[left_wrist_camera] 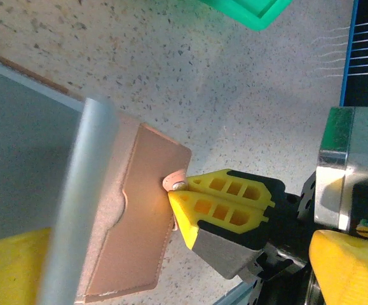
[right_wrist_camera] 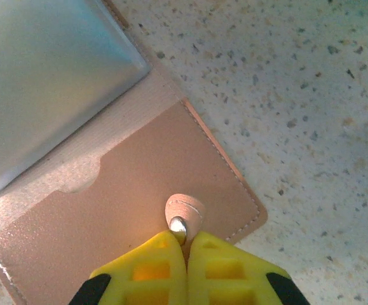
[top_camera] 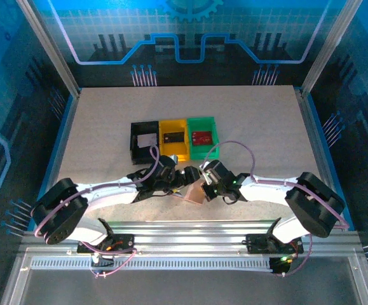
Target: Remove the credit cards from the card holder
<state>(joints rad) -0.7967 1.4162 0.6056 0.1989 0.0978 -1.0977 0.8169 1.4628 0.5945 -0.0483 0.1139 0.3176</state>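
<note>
Stitching (right_wrist_camera: 225, 162) rims the tan card holder (right_wrist_camera: 126, 178), unfolded on the speckled table (right_wrist_camera: 311, 95) with a smooth grey metal case (right_wrist_camera: 44, 76); right gripper (right_wrist_camera: 185, 244) pinches its rounded snap tab (right_wrist_camera: 184, 208), left gripper (top_camera: 177, 180) spread wide, empty.

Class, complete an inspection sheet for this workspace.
Surface: speckled beige table.
Job's things: card holder, flap open, between the grippers; white card in black tray, dark card in yellow tray, red card in green tray.
Clutter: nothing seen.
Grippers: right gripper shut on the holder's snap tab; left gripper open beside it.
Cables: purple cables loop along both arms.
Surroundings: blue printed walls, aluminium frame.
</note>
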